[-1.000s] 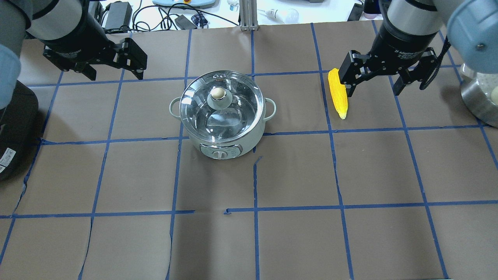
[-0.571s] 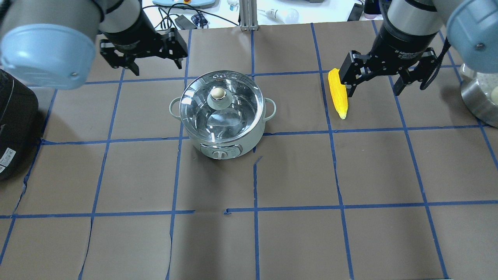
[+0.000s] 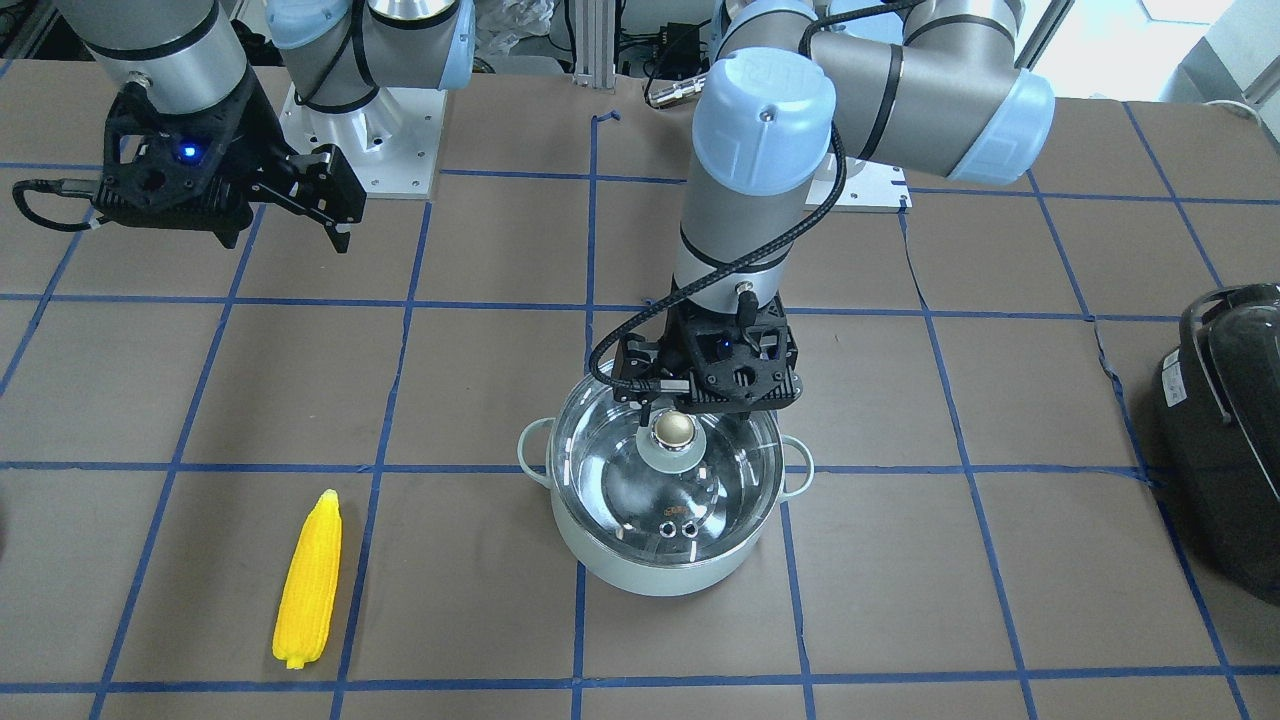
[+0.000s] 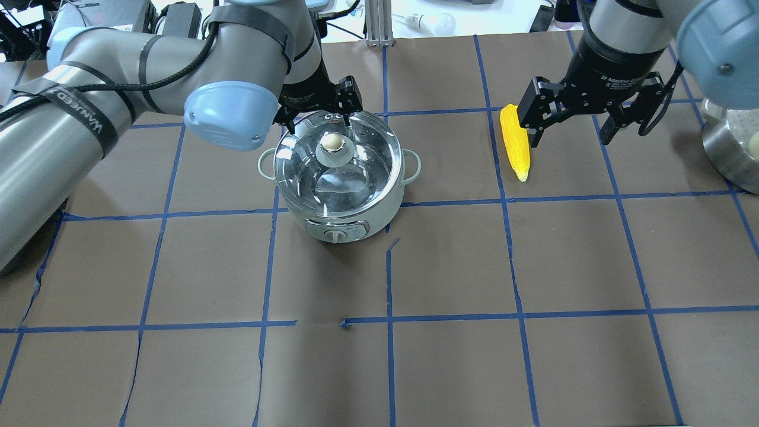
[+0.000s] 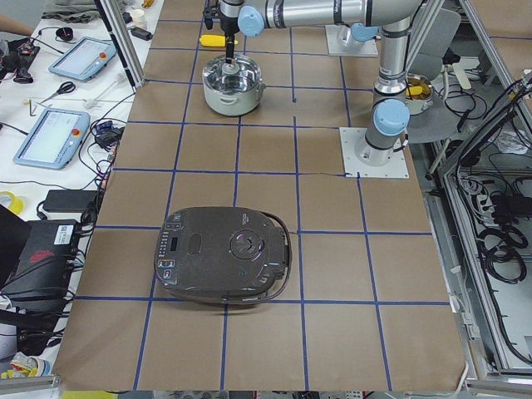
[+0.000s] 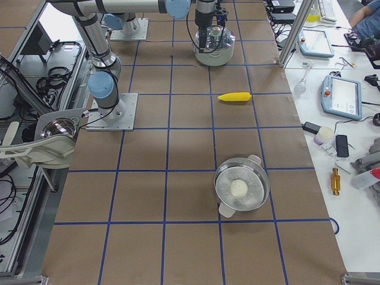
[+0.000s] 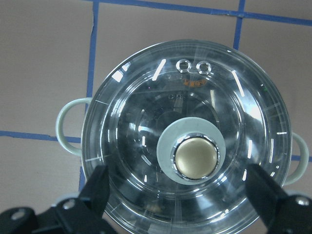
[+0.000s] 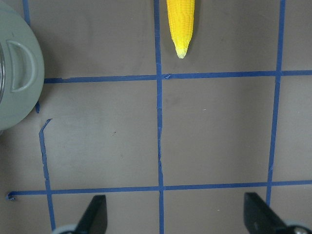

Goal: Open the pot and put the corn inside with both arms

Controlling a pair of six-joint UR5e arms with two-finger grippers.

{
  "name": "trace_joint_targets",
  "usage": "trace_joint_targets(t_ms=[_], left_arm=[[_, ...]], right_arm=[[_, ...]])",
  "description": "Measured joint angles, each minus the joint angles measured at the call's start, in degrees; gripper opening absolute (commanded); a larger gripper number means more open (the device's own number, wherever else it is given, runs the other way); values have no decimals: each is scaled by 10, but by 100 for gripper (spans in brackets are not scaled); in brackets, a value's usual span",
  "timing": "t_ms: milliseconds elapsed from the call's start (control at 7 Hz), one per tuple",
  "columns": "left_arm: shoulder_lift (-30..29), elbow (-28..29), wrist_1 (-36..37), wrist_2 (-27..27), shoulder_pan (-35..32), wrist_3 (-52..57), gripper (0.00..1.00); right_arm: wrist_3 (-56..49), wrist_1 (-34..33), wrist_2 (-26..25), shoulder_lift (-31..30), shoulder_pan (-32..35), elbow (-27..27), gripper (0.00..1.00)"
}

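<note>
The pale mint-green pot [image 4: 347, 222] stands at mid-table with its glass lid [image 4: 362, 172] on and the brass knob [image 4: 332, 141] on top. My left gripper [image 4: 320, 115] is open and hovers over the lid's middle, above the knob. In the left wrist view its fingers [image 7: 95, 187] stand apart on either side of the knob [image 7: 195, 156], above it. The yellow corn [image 4: 514, 142] lies on the table to the pot's right. My right gripper [image 4: 572, 127] is open and empty, raised just right of the corn. The corn's tip [image 8: 181, 24] shows in the right wrist view.
A large black appliance [image 3: 1225, 440] sits at the table's end on my left. A steel pot with a white ball inside [image 6: 240, 190] stands at the end on my right. Blue tape lines grid the brown table [image 4: 450, 267].
My left arm has swung in from the far left to above the pot's lid, gripper still open. The right arm, corn and pot have not moved.
</note>
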Motion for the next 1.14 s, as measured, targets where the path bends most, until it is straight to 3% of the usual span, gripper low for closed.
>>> trace_joint_targets(t_ms=[429,571,714,857,1000,1143], left_arm=[[-25,-6,13,0,-8,8,86],[-29,-8,13,1,-8,9,74],[-33,-8,14,1,-8,10,50],[-34,-8,13,1,-9,10,42],[-34,-8,12,1,-9,9,28],[-33,-7,10,3,-9,9,26]], right_arm=[[-1,-47,4,53,-32,0,100],[-3,-89,5,91,-38,0,100],[-3,-130,4,129,-41,0,100],[-2,-171,3,165,-41,0,100],[-2,-211,5,196,-41,1,100],[-2,-250,6,223,-41,4,100]])
